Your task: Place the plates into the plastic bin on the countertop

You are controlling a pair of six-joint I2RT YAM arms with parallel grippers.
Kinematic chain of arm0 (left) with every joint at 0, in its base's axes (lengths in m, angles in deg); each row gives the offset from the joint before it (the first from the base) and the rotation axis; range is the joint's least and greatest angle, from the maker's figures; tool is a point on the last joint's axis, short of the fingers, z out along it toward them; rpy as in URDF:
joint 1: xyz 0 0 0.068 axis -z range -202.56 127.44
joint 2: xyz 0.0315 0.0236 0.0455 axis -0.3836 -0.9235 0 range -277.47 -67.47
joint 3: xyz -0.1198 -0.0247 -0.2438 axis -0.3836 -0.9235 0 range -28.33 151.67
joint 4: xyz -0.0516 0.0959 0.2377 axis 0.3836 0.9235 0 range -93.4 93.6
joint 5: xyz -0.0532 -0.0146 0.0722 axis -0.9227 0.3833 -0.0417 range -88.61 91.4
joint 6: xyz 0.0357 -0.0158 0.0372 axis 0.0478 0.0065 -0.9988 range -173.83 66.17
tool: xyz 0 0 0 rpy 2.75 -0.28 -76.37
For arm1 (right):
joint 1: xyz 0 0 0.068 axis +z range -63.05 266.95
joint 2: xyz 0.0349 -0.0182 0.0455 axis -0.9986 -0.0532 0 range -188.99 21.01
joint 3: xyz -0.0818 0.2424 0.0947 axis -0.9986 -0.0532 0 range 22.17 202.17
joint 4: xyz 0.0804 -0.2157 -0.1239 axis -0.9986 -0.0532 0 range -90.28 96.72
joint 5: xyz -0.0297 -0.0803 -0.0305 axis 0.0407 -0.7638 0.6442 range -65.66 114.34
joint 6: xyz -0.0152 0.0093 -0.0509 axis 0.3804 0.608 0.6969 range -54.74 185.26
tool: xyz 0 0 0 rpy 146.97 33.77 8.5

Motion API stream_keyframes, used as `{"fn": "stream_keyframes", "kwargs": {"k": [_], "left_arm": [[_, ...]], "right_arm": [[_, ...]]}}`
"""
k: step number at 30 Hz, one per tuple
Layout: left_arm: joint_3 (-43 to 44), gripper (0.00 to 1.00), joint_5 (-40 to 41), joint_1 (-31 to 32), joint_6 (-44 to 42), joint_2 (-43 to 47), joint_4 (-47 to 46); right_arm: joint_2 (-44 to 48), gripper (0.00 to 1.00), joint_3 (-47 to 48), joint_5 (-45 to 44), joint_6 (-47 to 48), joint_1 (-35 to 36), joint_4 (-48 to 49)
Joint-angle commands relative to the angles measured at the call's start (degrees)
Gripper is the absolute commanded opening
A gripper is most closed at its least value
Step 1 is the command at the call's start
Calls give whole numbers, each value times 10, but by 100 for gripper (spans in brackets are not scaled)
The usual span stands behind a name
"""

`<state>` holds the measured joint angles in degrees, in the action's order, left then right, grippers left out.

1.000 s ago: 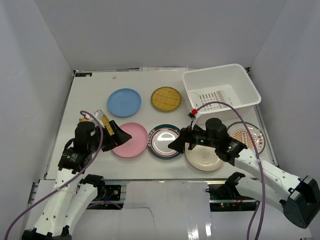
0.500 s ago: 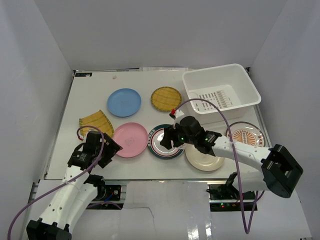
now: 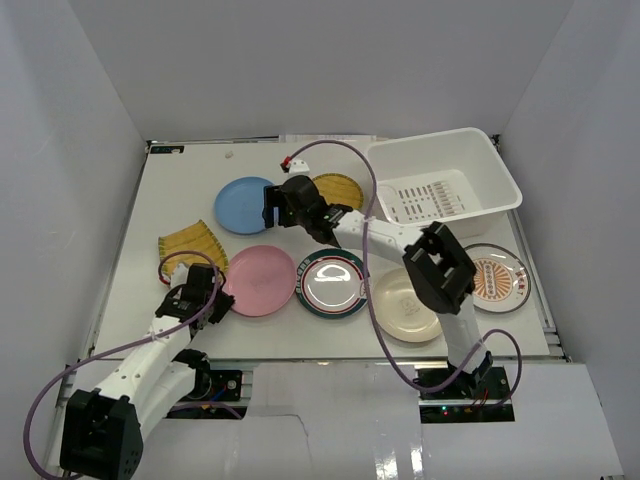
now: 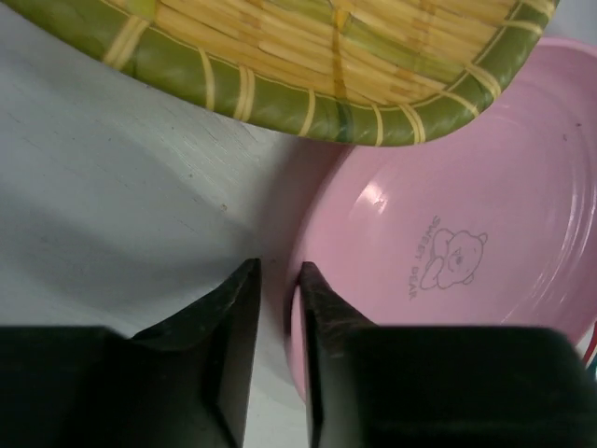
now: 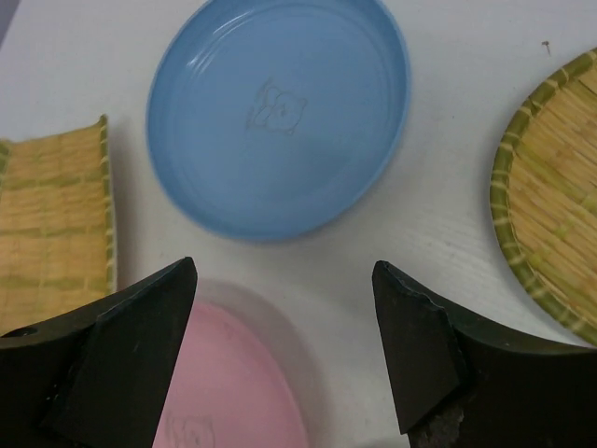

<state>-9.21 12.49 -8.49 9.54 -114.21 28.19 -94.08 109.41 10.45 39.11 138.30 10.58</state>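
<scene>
My left gripper [image 3: 217, 300] [image 4: 278, 267] is low on the countertop [image 3: 180, 180] at the left edge of the pink plate [image 3: 262, 280] [image 4: 466, 233]. Its jaws are open only a narrow way and straddle that rim, one finger over the plate and one on the table. My right gripper [image 3: 272, 207] [image 5: 284, 271] hangs wide open and empty over bare table between the blue plate [image 3: 243, 205] [image 5: 280, 112] and the pink plate [image 5: 224, 392]. The white plastic bin [image 3: 430, 141] stands at the back right with no plate inside.
The yellow ribbed dish [image 3: 190, 245] [image 4: 280, 47] lies just beyond my left gripper. A woven round plate [image 3: 338, 192] [image 5: 560, 205] is partly under the right arm. Green-rimmed [image 3: 333, 283], cream [image 3: 405, 305] and orange-sunburst [image 3: 497, 277] plates line the front. Pale walls enclose the table.
The right arm swung from the front plates back and left to the blue plate. The left arm dropped to the table and its jaws narrowed around the pink plate's rim.
</scene>
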Motion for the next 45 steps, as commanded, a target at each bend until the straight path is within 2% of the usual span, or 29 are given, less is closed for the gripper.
{"fn": "stream_keyframes", "kwargs": {"k": [1,3,4,5,9,16,18,19,22,28,32,33,34,36,39,40,45], "left_arm": [[-8,31,46,3,-15,-9,-23],[-7,16,52,3,-26,-5,-23],[-6,5,53,3,-32,2,-22],[-1,0,53,3,-38,5,-16],[18,0,46,3,-56,39,16],[45,0,-29,8,-54,66,40],[58,0,-46,8,-55,75,50],[62,0,-47,8,-57,80,56],[79,0,-49,8,-69,93,63],[101,0,-73,8,-83,93,53],[115,0,-100,8,-94,82,25],[121,0,-109,9,-98,77,12],[127,0,-110,9,-100,72,3],[148,0,-134,11,-103,53,-16],[187,0,-154,17,-110,13,-55],[200,0,-157,21,-113,2,-71],[311,0,-133,67,-130,-95,-103]], "right_arm": [[-75,82,115,-64,-35,-6,-31],[-134,82,171,-92,-46,-8,-62],[-151,82,213,-98,-53,-10,-83],[-165,81,230,-98,-57,-14,-89],[-221,79,276,-119,-69,-17,-111],[-272,70,309,-94,-97,-23,-112],[-286,55,319,-80,-117,-27,-108],[-288,38,319,-74,-123,-31,-102],[-277,9,314,-62,-130,-31,-65],[-187,8,306,-93,-73,-35,6],[-66,8,280,-153,9,-54,20],[-39,8,235,-165,37,-73,22],[-7,8,235,-175,37,-86,28],[94,8,122,-165,57,-123,50],[217,8,-21,-154,67,-216,62],[262,8,-73,-141,80,-267,58],[326,8,-179,-85,85,-401,39]]}}
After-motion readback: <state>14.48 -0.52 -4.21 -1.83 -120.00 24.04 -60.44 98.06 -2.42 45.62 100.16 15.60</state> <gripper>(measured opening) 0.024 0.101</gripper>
